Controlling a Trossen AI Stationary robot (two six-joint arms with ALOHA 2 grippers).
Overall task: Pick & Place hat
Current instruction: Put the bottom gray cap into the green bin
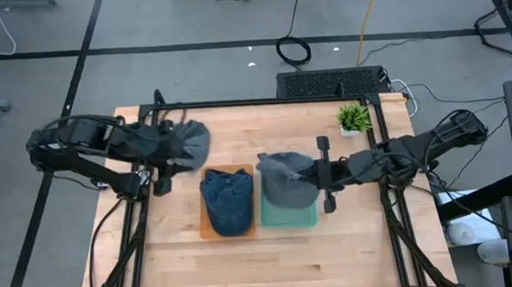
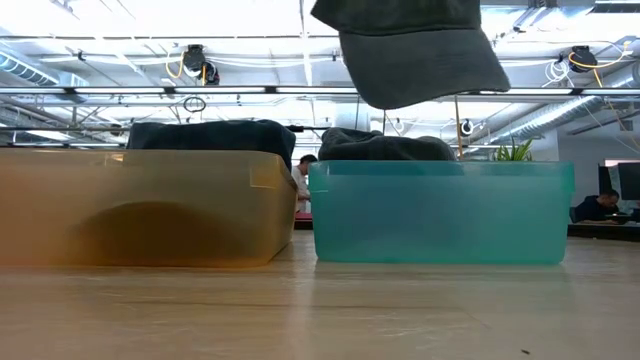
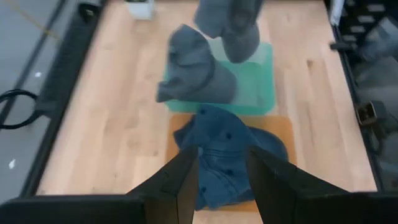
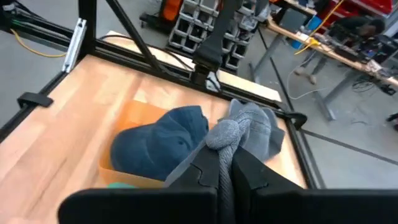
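Note:
My right gripper (image 1: 318,172) is shut on a grey hat (image 1: 280,166), which also shows high up in the low view (image 2: 410,50) above a teal bin (image 2: 440,215). A second grey hat (image 3: 194,70) lies in that bin, its top just above the rim (image 2: 385,146). A blue hat (image 1: 227,201) fills the orange bin (image 1: 204,228) beside it. My left gripper (image 3: 224,177) is open and empty, raised left of the orange bin and facing the blue hat (image 3: 227,152). A third grey hat (image 1: 191,143) shows at the left arm's end; what it rests on is hidden. My right gripper pinches a bunched fold of the grey hat's cloth (image 4: 225,132) between its two fingers (image 4: 249,168). It reaches in roughly level from the table's right. The hat extends forward past the fingertips and hangs lifted clear above the teal bin (image 1: 289,216).
A small potted plant (image 1: 353,118) stands at the table's far right corner. Black frame rails run along the table's far edge (image 1: 262,100) and down both sides. Bare wood lies in front of the bins (image 1: 272,263) toward the near edge.

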